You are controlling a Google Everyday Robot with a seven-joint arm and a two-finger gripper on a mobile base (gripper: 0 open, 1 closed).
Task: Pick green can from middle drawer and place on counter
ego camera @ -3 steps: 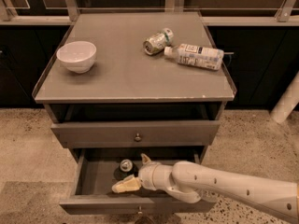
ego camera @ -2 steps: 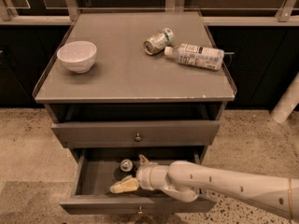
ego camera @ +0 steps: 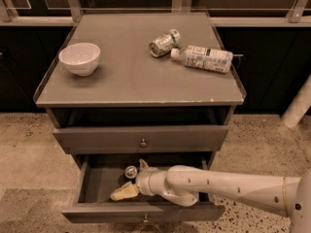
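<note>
Presently:

1. Table [ego camera: 121, 84]: flat grey top with a pale rim. It carries three loose items, with bare surface left in the middle and at the front for setting the can down.
2. Robot arm [ego camera: 228, 188]: white, entering from the lower right and reaching across the open drawer.
3. Middle drawer [ego camera: 97, 186]: pulled open, grey floor showing. It holds the green can and the gripper.
4. Upper drawer [ego camera: 97, 139]: shut, with a small round knob [ego camera: 143, 142] at the centre.
5. Plastic bottle [ego camera: 204, 58]: lying on its side at the table's back right, cap pointing left.
6. White bowl [ego camera: 79, 58]: upright at the table's left.
7. Gripper [ego camera: 130, 178]: inside the middle drawer with its fingers spread apart and clasping nothing. One finger rises just right of the can and the pale one lies forward and left of it. It has crept slightly leftward over the last second, so the can now sits further between the fingers.
8. Pale can [ego camera: 164, 41]: on its side beside the bottle's cap. It is not the target.
9. Green can [ego camera: 130, 172]: in the middle drawer near the back, apparently upright with its silver top showing, unmoved. Judged stage: final approach, with closing, lifting and placing all yet to come.
</note>
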